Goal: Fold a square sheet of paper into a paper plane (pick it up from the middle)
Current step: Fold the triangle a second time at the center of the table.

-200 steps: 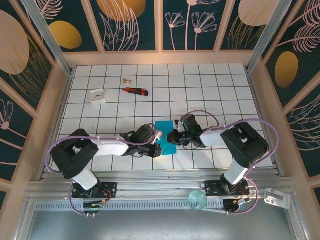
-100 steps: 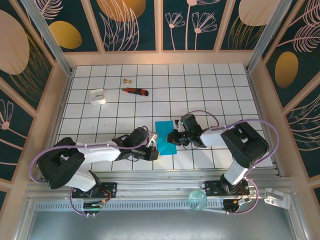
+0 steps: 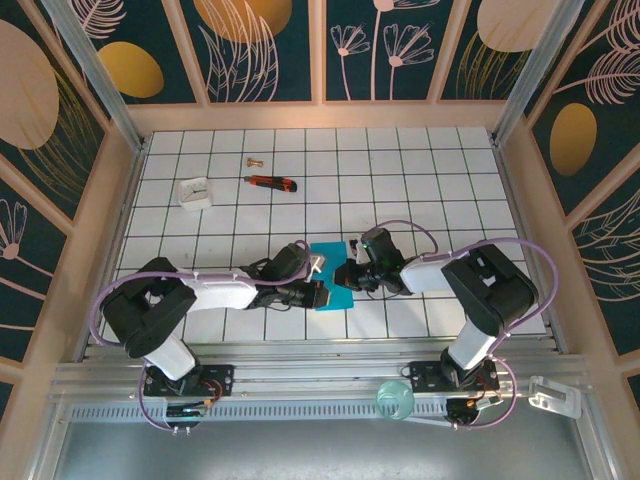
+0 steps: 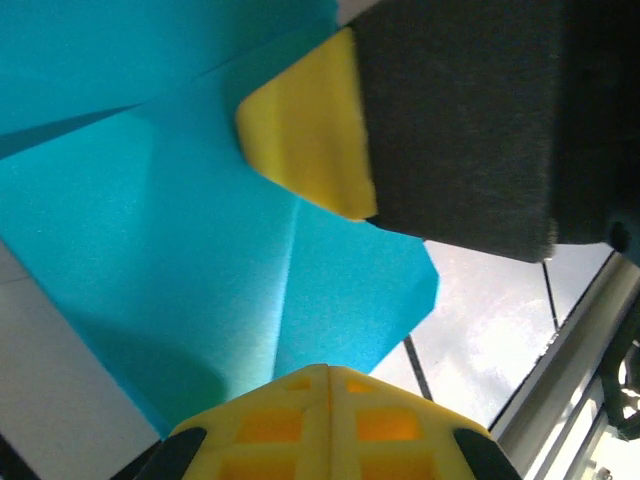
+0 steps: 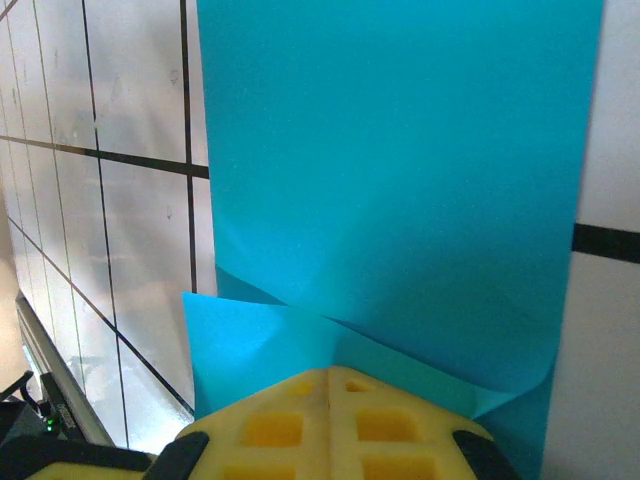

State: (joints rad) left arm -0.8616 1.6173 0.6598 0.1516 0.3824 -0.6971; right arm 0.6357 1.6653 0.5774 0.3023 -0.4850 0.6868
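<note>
The paper (image 3: 336, 296) lies flat on the tiled surface (image 3: 420, 180), near its front edge and between the two grippers. The left gripper (image 3: 319, 291) sits at its left edge and the right gripper (image 3: 347, 275) at its right edge, close together. Both are clenched: in each wrist view the yellow fingertips meet along a seam with the sheet right under them. Whether either pinches a layer cannot be told. In the left wrist view the right gripper's yellow pad (image 4: 305, 130), on a black finger, sits over the sheet opposite. The paper is thin, matte teal and creased, with straight fold lines crossing it. In the right wrist view a triangular flap lies folded over near the fingertips, and one corner curls. The surface is glossy white tile with dark lines. Far back on the left lie a white block (image 3: 196, 192), a red-and-black knife (image 3: 271, 182) and a small brass piece (image 3: 252, 160).
</note>
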